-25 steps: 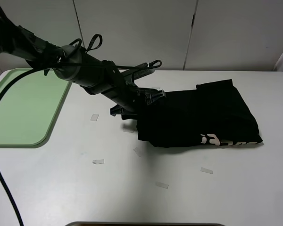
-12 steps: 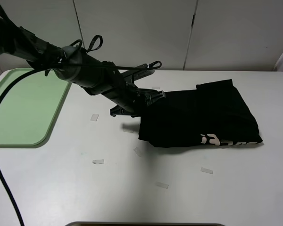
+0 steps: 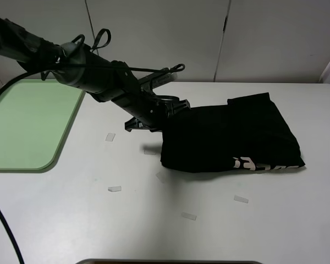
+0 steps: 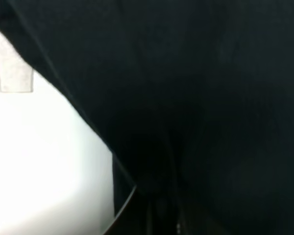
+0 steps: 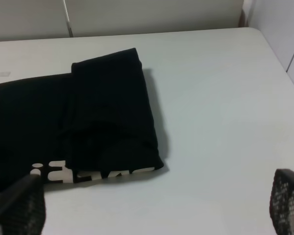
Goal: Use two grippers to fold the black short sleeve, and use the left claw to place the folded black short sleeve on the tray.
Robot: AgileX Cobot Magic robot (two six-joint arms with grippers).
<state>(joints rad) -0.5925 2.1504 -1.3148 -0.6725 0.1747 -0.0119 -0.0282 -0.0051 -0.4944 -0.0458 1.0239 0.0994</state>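
The black short sleeve (image 3: 231, 137) lies folded into a thick stack on the right half of the worktop (image 3: 154, 225), its pale lettering along the near edge, well apart from the tray (image 3: 27, 132) on the far left. The left claw (image 3: 160, 120) has its fingers clenched on the stack's tray-side edge, and black cloth fills the left wrist view. The right gripper (image 5: 152, 204) hangs back over the bare worktop with its fingers (image 5: 19, 208) released and wide apart, holding nothing. The cloth is probably light, soft and limp, so a pinch that misses the lower layers would let the fold sag open. A bite through all layers at that edge looks safest. Between shirt and tray there are only flat tape scraps (image 3: 114, 188). The carry needs enough height to clear the tray's low rim.
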